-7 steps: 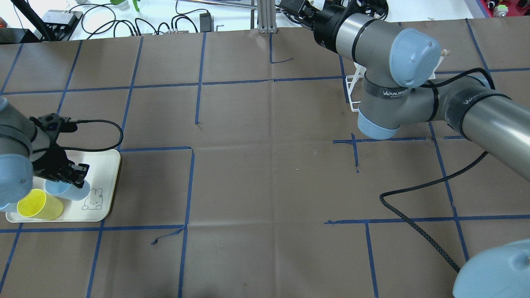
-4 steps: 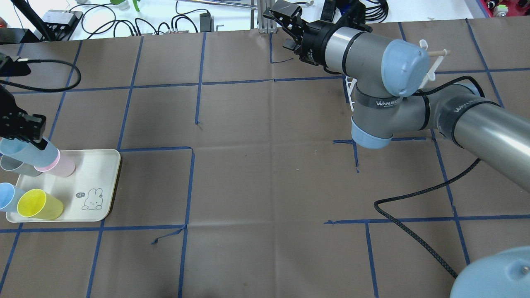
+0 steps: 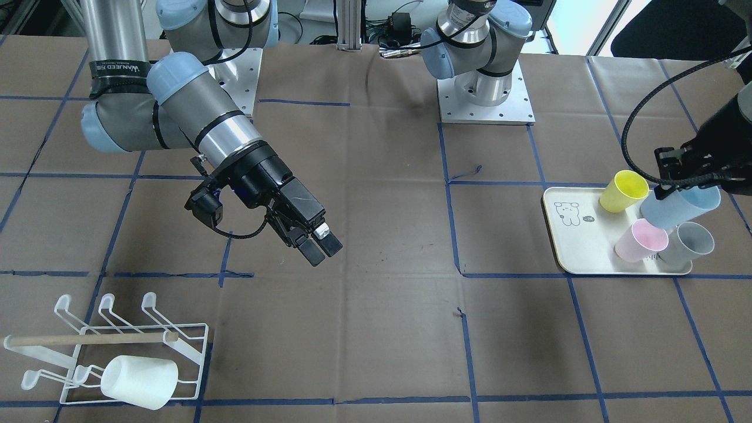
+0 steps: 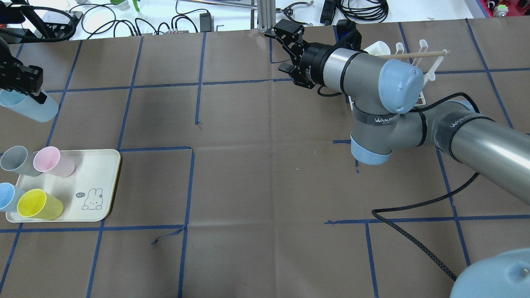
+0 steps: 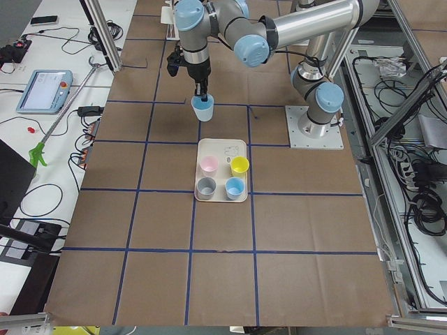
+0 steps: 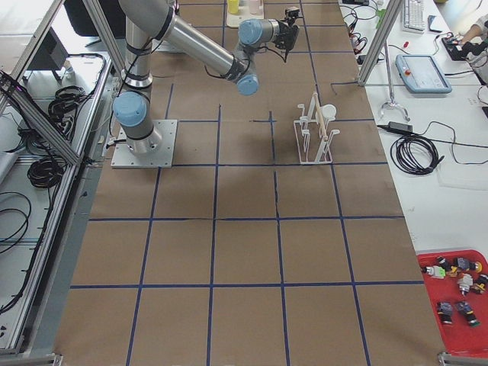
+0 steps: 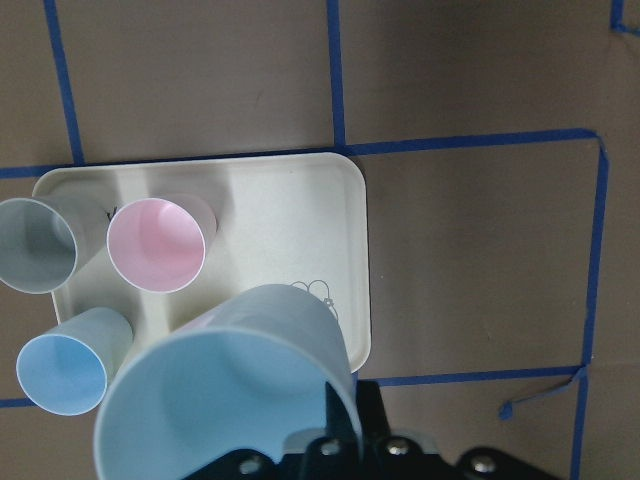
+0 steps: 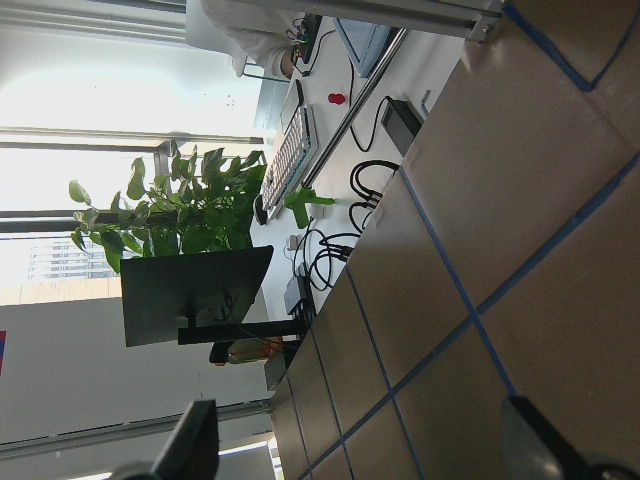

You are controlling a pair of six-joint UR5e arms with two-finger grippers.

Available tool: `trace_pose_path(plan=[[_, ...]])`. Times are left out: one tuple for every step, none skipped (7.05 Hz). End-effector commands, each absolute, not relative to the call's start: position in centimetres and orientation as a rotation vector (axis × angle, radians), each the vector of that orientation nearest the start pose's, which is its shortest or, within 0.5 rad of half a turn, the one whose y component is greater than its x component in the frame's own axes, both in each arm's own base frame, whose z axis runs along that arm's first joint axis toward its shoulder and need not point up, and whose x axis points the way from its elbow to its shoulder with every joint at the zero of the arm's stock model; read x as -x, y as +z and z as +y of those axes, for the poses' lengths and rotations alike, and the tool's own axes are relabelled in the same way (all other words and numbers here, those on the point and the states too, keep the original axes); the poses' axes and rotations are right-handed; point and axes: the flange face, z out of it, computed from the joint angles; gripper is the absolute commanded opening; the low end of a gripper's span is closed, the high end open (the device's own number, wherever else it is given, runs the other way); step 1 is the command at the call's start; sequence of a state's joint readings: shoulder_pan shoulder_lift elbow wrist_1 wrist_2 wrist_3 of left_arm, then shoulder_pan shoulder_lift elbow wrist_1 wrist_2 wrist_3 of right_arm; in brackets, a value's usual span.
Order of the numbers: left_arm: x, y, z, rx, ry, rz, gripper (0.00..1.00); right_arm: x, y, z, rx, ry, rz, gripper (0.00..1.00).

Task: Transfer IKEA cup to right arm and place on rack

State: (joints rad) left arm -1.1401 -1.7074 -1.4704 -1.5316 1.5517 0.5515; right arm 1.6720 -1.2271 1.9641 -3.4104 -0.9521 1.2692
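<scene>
My left gripper [image 4: 34,92] is shut on the rim of a light-blue cup [image 4: 30,108] and holds it in the air beyond the cream tray [image 4: 103,174]. The front view shows the same cup [image 3: 681,205] tilted above the tray [image 3: 578,249]. In the left wrist view the cup [image 7: 220,390] is mouth-up at the fingers. My right gripper [image 4: 279,49] is open and empty, held above the table's middle far side [image 3: 321,248]. The white wire rack [image 4: 414,54] with a wooden dowel stands behind the right arm and carries one white cup [image 3: 138,382].
On the tray stand a grey cup [image 4: 14,159], a pink cup [image 4: 51,161], a blue cup [image 4: 8,196] and a yellow cup [image 4: 37,205]. A black cable [image 4: 414,240] trails over the table on the right. Cables and equipment lie past the far edge.
My left gripper has lifted the light-blue cup off the tray and carried it farther from the robot. My right arm has swung its open gripper toward the robot, uncovering the rack.
</scene>
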Motion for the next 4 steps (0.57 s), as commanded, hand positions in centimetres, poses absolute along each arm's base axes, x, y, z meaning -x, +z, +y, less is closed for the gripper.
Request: trace_pose_path(plan=[[-8.5, 46.0, -58.8, -0.306, -0.34, 3.247, 0.0, -24.4, 35.2, -52.3, -0.809, -0.525, 1.771, 1.0], [-7.9, 45.7, -59.2, -0.358, -0.47, 3.255, 0.0, -24.4, 35.3, -52.3, -0.847, -0.502, 1.745, 0.99], [-7.2, 44.9, -59.5, -0.401, -0.637, 3.257, 0.0, -24.0, 35.6, -52.4, -0.871, -0.572, 1.723, 0.99], [-6.4, 43.6, -59.8, -0.456, -0.836, 3.239, 0.0, -23.7, 35.6, -52.4, -0.896, -0.656, 1.703, 0.99]])
